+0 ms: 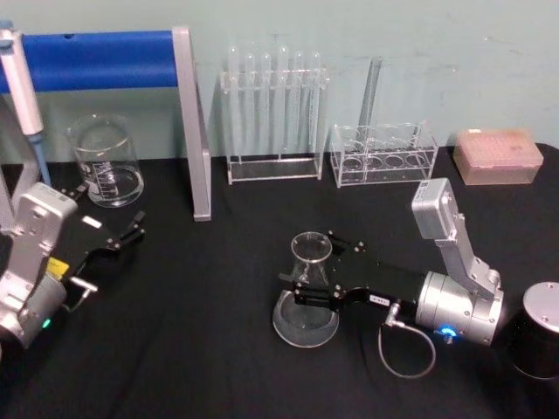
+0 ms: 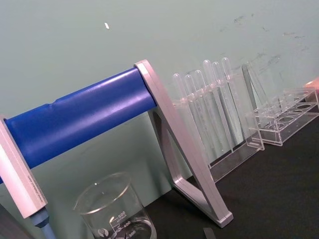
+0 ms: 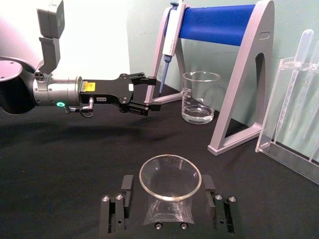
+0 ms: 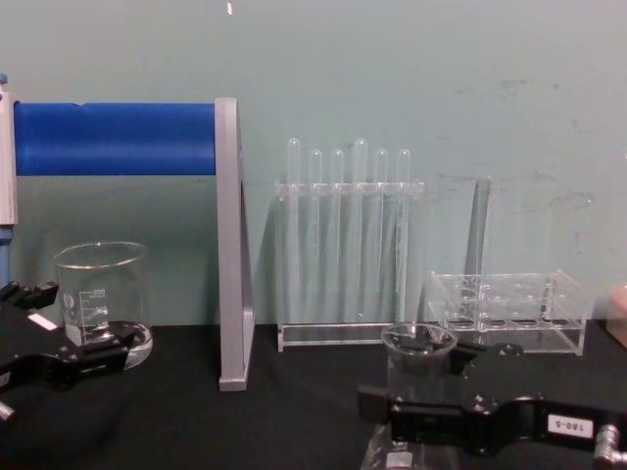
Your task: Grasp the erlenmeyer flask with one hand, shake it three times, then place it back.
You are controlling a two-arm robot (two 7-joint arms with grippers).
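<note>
The clear erlenmeyer flask (image 1: 307, 297) stands upright on the black table (image 1: 201, 349), near the middle. My right gripper (image 1: 313, 269) reaches in from the right and is open, one finger on each side of the flask's neck. In the right wrist view the flask's rim (image 3: 170, 164) lies between the black fingers (image 3: 127, 188), with a small gap on either side. From the chest view, the flask (image 4: 419, 364) sits inside the right gripper (image 4: 416, 377). My left gripper (image 1: 131, 231) rests at the table's left, open and holding nothing, near a beaker.
A glass beaker (image 1: 105, 161) stands at the back left under a blue-barred pipette stand (image 1: 96, 59) holding a pipette (image 1: 19, 83). A test tube rack (image 1: 272, 113), a low acrylic rack (image 1: 384, 155) and a pink tip box (image 1: 498, 157) line the back. A black cylinder (image 1: 540, 327) stands at the right edge.
</note>
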